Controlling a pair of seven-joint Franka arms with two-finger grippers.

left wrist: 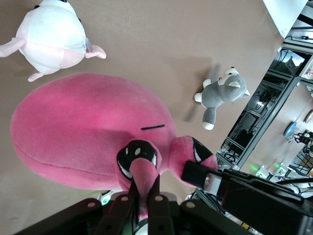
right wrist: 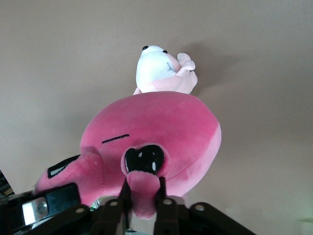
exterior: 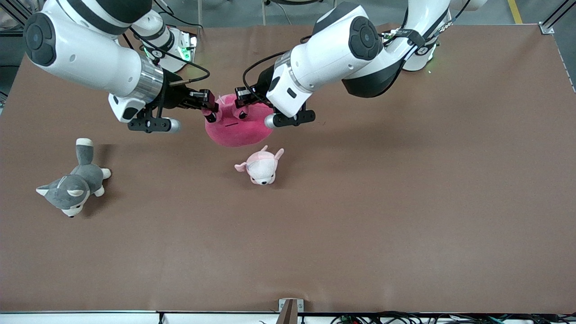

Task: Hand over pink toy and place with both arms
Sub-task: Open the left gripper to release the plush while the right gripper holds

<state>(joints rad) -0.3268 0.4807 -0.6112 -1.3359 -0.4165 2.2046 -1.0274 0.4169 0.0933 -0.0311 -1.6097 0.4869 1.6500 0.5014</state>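
Observation:
The pink toy (exterior: 236,126), a hot-pink round plush with black eyes, hangs between both grippers over the middle of the table. My left gripper (exterior: 243,102) is shut on one of its small nubs, seen pinched in the left wrist view (left wrist: 143,188). My right gripper (exterior: 209,110) is closing on the other nub, seen between its fingers in the right wrist view (right wrist: 143,193). The toy's body fills part of the left wrist view (left wrist: 88,132) and the right wrist view (right wrist: 156,132). Each wrist view also shows the other arm's gripper at the neighbouring nub.
A small pale pink-and-white puppy plush (exterior: 261,166) lies on the brown table (exterior: 382,202) just nearer to the front camera than the pink toy. A grey-and-white husky plush (exterior: 74,182) lies toward the right arm's end.

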